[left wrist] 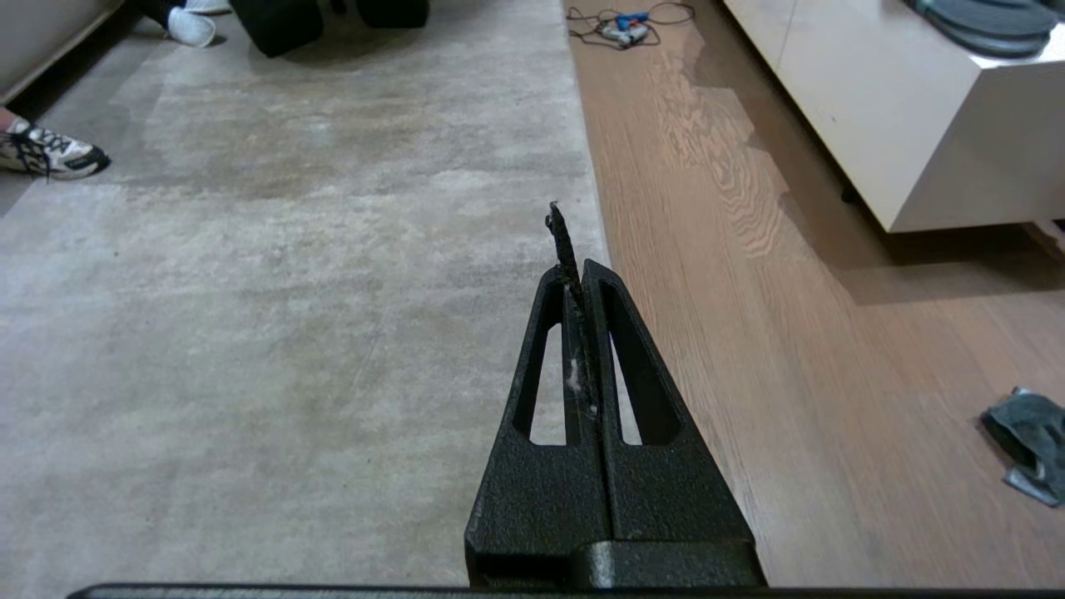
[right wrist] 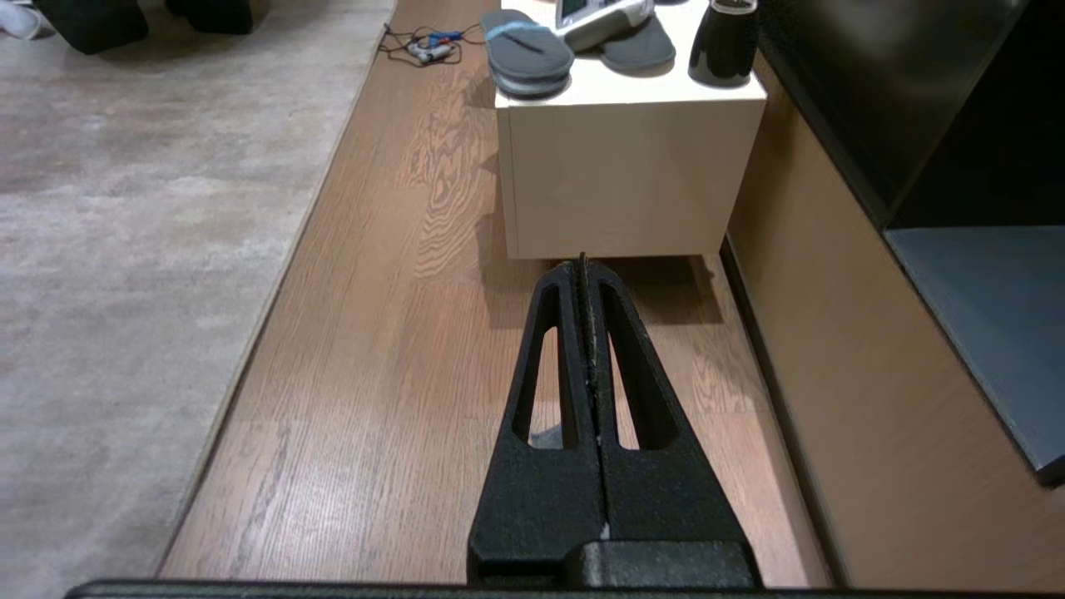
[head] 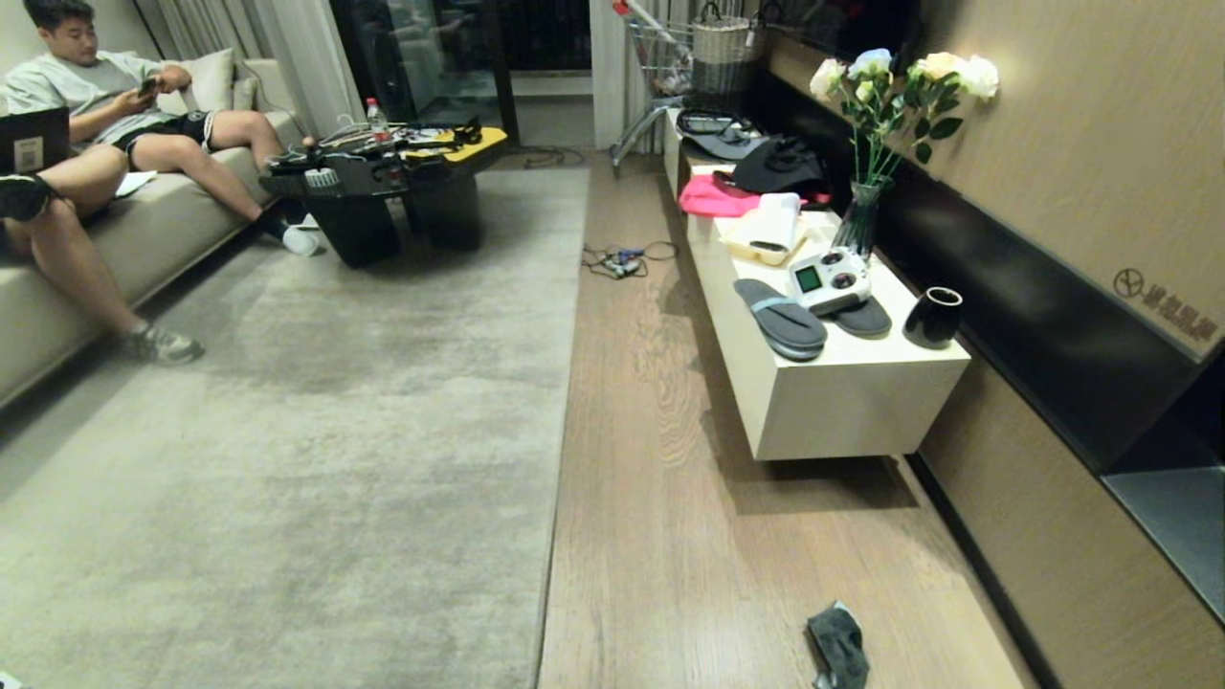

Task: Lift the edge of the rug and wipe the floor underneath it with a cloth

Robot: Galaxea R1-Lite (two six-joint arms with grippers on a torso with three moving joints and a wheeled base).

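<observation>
- A large pale grey-beige rug point(head: 316, 431) covers the left part of the room; its nap is mottled with darker and lighter patches.
- The rug edge point(head: 567, 383) runs straight from the near end to the far end and lies flat on the floor point(head: 660, 498).
- The floor is light brown wood-grain planking with a slight sheen, a bare strip between the rug edge and the right wall.
- The cloth point(head: 839, 648), small, dark grey and crumpled, lies on the floor at the near end, well apart from the rug edge and nearer the wall side.
- A long white low cabinet point(head: 842, 402) stands along the right wall; two grey slippers point(head: 780, 318), a white controller point(head: 829, 279), a black cup point(head: 933, 317) and a vase of flowers point(head: 866, 191) rest on its top.
- A tangle of cables point(head: 622, 260) lies on the floor at the far end, just beside the rug edge.
- A dark coffee table point(head: 383, 191) stands on the rug's far part; a person point(head: 105, 105) sits on the sofa point(head: 144, 239) at the left.
- The left gripper point(left wrist: 578, 270) hangs above the rug edge, its jaws pressed together and holding nothing.
- The right gripper point(right wrist: 582, 270) hangs over the bare floor before the cabinet's near end, jaws likewise closed and empty.
</observation>
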